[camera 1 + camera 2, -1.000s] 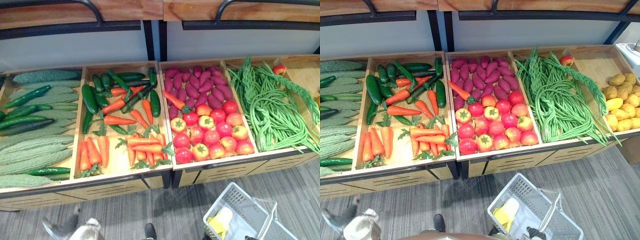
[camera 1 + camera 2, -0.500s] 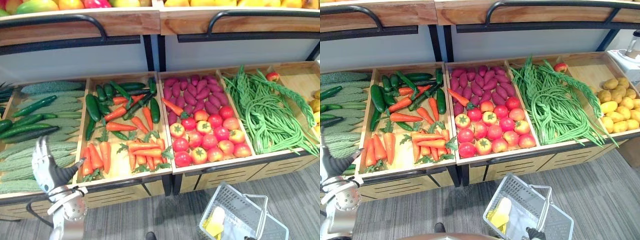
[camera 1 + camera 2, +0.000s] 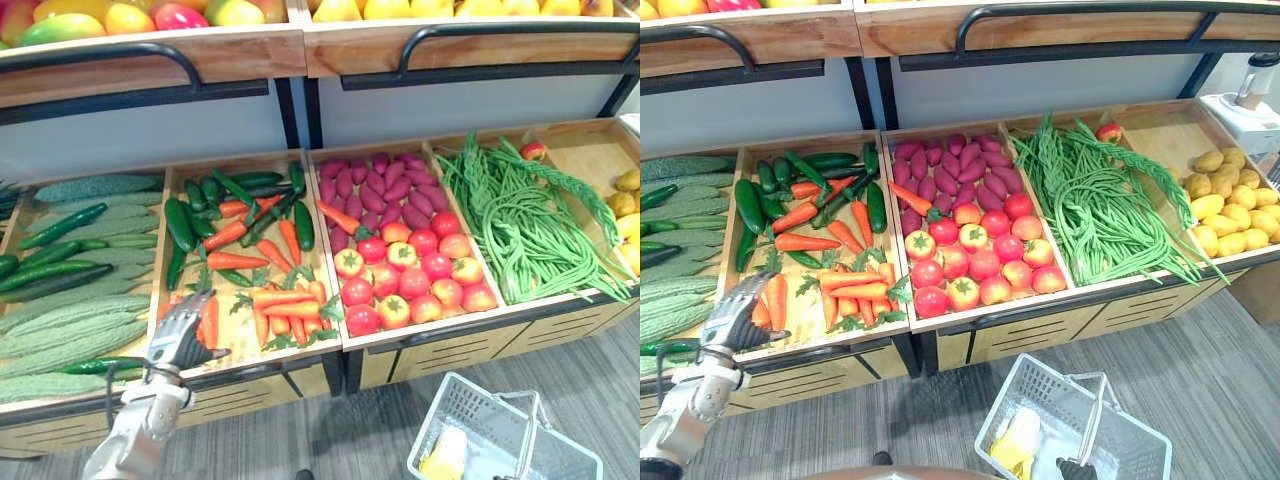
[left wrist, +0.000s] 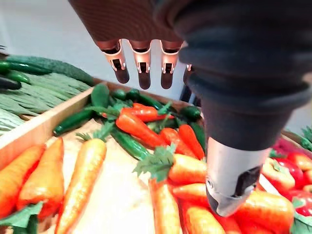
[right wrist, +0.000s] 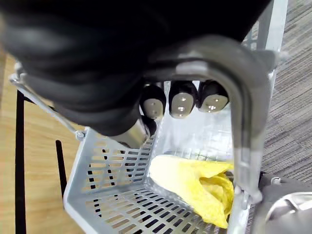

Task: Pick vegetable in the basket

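Note:
My left hand (image 3: 180,335) hangs open over the front left corner of the carrot bin (image 3: 240,345), fingers straight and holding nothing. In the left wrist view its fingertips (image 4: 142,73) point over orange carrots (image 4: 83,178) and dark green cucumbers (image 4: 100,95). More carrots (image 3: 278,298) lie just to the right of the hand. My right hand (image 5: 180,102) is shut on the grey handle (image 5: 239,122) of a grey plastic basket (image 3: 1030,395), which hangs low in front of the stand. A yellow item (image 5: 195,183) lies inside it.
Wooden bins run in a row: bitter gourds and cucumbers (image 3: 70,300) at the left, red tomatoes (image 3: 410,285) and purple sweet potatoes (image 3: 375,185) in the middle, long beans (image 3: 530,230) and potatoes (image 3: 1230,210) to the right. A fruit shelf (image 3: 150,15) overhangs at the back.
My left hand has come up from the lower left and moved right, over the carrot bin's front corner. The camera has tilted up. The basket still hangs from my right hand.

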Robot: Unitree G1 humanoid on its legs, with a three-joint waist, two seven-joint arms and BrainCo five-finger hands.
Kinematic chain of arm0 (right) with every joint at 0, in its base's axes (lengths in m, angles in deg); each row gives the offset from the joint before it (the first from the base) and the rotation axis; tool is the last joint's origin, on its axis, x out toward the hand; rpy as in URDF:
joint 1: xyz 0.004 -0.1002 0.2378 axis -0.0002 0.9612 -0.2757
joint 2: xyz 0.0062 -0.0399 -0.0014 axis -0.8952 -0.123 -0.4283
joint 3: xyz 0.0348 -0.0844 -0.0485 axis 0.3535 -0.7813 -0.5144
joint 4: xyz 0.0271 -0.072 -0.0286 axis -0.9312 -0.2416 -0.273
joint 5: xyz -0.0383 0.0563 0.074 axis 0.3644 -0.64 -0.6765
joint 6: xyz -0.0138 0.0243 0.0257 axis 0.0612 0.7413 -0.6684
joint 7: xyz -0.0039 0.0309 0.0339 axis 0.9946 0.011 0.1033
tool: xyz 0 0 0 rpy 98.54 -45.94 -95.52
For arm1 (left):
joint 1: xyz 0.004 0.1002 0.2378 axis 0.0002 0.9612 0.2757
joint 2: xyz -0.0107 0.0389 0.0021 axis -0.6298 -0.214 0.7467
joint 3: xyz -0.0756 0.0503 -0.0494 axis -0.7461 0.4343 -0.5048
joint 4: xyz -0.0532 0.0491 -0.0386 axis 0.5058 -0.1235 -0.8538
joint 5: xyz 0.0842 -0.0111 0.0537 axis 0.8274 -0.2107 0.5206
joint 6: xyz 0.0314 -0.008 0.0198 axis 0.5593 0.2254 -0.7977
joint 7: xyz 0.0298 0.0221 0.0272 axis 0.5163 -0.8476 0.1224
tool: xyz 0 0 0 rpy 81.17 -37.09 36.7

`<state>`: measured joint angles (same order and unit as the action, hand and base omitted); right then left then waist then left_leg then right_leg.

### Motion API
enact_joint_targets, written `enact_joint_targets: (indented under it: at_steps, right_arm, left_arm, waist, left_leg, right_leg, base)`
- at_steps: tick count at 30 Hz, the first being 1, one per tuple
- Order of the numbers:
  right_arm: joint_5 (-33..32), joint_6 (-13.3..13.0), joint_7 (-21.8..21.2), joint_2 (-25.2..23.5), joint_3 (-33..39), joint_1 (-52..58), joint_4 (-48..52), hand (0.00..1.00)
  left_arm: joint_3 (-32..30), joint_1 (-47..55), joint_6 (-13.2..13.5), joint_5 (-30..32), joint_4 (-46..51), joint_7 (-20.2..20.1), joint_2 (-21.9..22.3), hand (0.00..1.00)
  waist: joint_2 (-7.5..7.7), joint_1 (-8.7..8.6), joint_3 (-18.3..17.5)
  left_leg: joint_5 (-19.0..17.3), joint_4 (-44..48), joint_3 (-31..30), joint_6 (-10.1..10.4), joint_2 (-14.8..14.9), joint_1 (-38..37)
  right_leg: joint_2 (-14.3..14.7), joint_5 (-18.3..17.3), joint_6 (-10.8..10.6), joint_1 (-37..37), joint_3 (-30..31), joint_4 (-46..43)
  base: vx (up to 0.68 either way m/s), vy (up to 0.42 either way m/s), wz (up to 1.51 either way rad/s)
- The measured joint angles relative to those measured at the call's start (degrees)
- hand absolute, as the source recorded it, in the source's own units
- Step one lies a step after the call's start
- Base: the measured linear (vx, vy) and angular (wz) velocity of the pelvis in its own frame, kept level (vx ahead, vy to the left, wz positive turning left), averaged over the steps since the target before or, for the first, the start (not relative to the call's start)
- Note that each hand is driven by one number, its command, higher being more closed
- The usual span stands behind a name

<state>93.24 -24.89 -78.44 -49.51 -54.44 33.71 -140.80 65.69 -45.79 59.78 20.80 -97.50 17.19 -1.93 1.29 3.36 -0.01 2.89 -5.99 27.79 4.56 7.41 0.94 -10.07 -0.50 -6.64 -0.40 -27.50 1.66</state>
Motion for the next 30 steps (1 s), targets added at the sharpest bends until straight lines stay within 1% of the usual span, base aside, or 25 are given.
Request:
enact_joint_targets:
  at_steps: [2, 5, 6, 10, 14, 17, 18, 21, 24, 26, 27, 28, 29, 30]
  right_arm:
    - [0.1, 0.0, -0.5, 0.0, -0.3, -0.1, 0.4, 1.00]
    - [0.5, 0.0, -0.5, 0.0, -1.5, -0.2, 0.6, 1.00]
    - [0.6, 0.1, -0.5, 0.0, -2.1, -0.2, 1.1, 1.00]
    - [0.6, 0.1, -0.6, -0.1, -2.2, -0.2, 1.8, 1.00]
    - [0.6, 0.2, -0.6, -0.1, -2.2, -0.4, 2.2, 1.00]
    - [0.6, 0.2, -0.5, 0.0, -2.1, -0.3, 2.3, 1.00]
    - [0.6, 0.2, -0.5, 0.0, -2.0, -0.4, 2.5, 1.00]
    - [0.6, 0.4, -0.5, 0.0, -1.9, -0.3, 3.2, 1.00]
    - [0.6, 0.5, -0.5, 0.0, -1.9, -0.4, 4.1, 1.00]
    - [0.6, 0.5, -0.5, 0.0, -1.9, -0.6, 4.3, 1.00]
    - [0.6, 0.6, -0.5, 0.0, -1.8, -0.7, 4.4, 1.00]
    - [0.6, 0.6, -0.5, 0.0, -1.7, -0.9, 4.4, 1.00]
    - [0.6, 0.6, -0.5, 0.0, -1.6, -1.0, 4.6, 1.00]
    - [0.6, 0.6, -0.5, 0.0, -1.6, -1.0, 5.1, 1.00]
  left_arm:
    - [1.9, -1.3, 0.0, 0.0, -0.1, -1.0, 0.0, 0.00]
    - [3.7, -3.2, 0.0, 0.0, -1.1, -1.2, 0.0, 0.00]
    - [4.3, -4.2, -0.4, 0.0, -2.1, -1.2, 0.0, 0.00]
    - [4.9, -6.1, -1.0, 0.0, -2.5, -1.2, 0.1, 0.00]
    - [5.8, -8.1, -2.1, 0.0, -2.7, -1.2, 0.2, 0.00]
    - [5.9, -10.0, -2.3, 0.1, -2.8, -1.2, 0.9, 0.00]
    - [6.0, -11.1, -2.9, 0.4, -2.9, -1.2, 1.6, 0.00]
    - [6.8, -12.9, -3.6, 0.4, -3.4, -1.2, 2.7, 0.00]
    - [6.9, -14.8, -4.5, 0.4, -3.8, -1.2, 3.0, 0.00]
    - [6.9, -15.4, -4.7, 0.4, -3.9, -1.1, 3.1, 0.00]
    - [6.9, -15.9, -4.7, 0.3, -4.0, -1.0, 3.2, 0.00]
    - [6.9, -16.7, -4.7, 0.3, -4.3, -0.9, 3.3, 0.00]
    - [6.9, -17.0, -4.7, 0.3, -4.5, -0.9, 3.3, 0.00]
    - [6.9, -17.7, -5.0, 0.3, -4.6, -0.9, 3.4, 0.00]
  waist:
    - [-0.02, 0.01, 0.0]
    - [-0.09, 0.01, 0.0]
    - [-0.18, 0.00, 0.1]
    - [-0.29, 0.00, 0.1]
    - [-0.47, 0.07, 0.3]
    - [-0.46, 0.36, 0.0]
    - [-0.44, 0.47, 0.0]
    - [-0.40, 0.49, 0.0]
    - [-0.33, 0.53, 0.1]
    - [-0.26, 0.54, 0.2]
    - [0.00, 0.60, 0.4]
    - [0.21, 1.04, 0.9]
    - [0.18, 1.15, 1.1]
    - [0.44, 1.20, 1.4]
  left_leg:
    - [0.0, 0.0, 0.2, 0.0, 0.0, 0.0]
    - [0.0, 0.0, 0.9, 0.0, 0.1, 0.0]
    - [0.0, 0.0, 1.3, 0.0, 0.1, 0.0]
    - [0.0, 0.0, 1.7, 0.1, 0.2, 0.0]
    - [-0.1, 0.0, 2.2, 0.2, 0.3, 0.5]
    - [-0.1, 0.0, 2.9, 0.2, 0.5, 2.5]
    - [0.1, 0.0, 3.1, 0.0, 0.5, 3.2]
    - [0.2, 0.2, 3.3, -0.1, 0.7, 4.0]
    - [0.7, 0.4, 3.5, -0.2, 0.9, 5.3]
    - [0.8, 0.4, 3.7, -0.3, 1.0, 5.9]
    - [0.7, 0.4, 4.4, -0.2, 1.2, 6.1]
    - [0.6, 0.4, 4.8, -0.1, 1.2, 6.1]
    - [0.3, 0.2, 4.9, 0.1, 1.3, 6.3]
    - [-0.1, 0.2, 5.7, -0.1, 1.4, 7.0]
  right_leg:
    - [0.0, 0.0, 0.0, 0.0, 0.0, 0.0]
    - [0.0, 0.0, 0.0, 0.1, 0.2, 0.0]
    - [0.1, 0.0, 0.0, 0.3, 0.5, 0.0]
    - [0.1, 0.0, 0.0, 0.5, 0.8, 0.0]
    - [0.0, 0.0, 0.0, 1.6, 1.2, -0.6]
    - [-0.1, 0.0, 0.0, 4.2, 2.1, -1.9]
    - [-0.2, 0.2, 0.3, 5.2, 2.5, -2.3]
    - [-0.3, 0.2, 0.3, 6.4, 2.9, -3.5]
    - [-0.4, 0.2, 0.3, 8.8, 3.2, -5.0]
    - [-0.4, 0.2, 0.3, 9.5, 3.5, -5.4]
    - [-0.4, 0.2, 0.3, 10.2, 4.0, -5.7]
    - [-0.4, 0.2, 0.3, 10.5, 4.6, -5.8]
    - [-0.4, 0.2, 0.3, 10.7, 4.6, -5.8]
    - [-0.4, 0.2, 0.3, 11.6, 4.9, -5.9]
  base:
    - [0.00, 0.000, 0.00]
    - [0.01, -0.023, -0.06]
    - [-0.01, -0.019, -0.10]
    - [-0.01, -0.015, -0.05]
    - [-0.03, -0.018, -0.05]
    - [-0.04, -0.012, -0.07]
    - [-0.03, -0.015, -0.07]
    - [-0.01, -0.009, -0.02]
    - [0.00, -0.020, -0.04]
    - [-0.02, -0.025, -0.11]
    - [-0.04, -0.021, -0.20]
    - [-0.04, -0.024, -0.17]
    - [-0.05, -0.021, -0.13]
    - [-0.04, -0.024, -0.11]
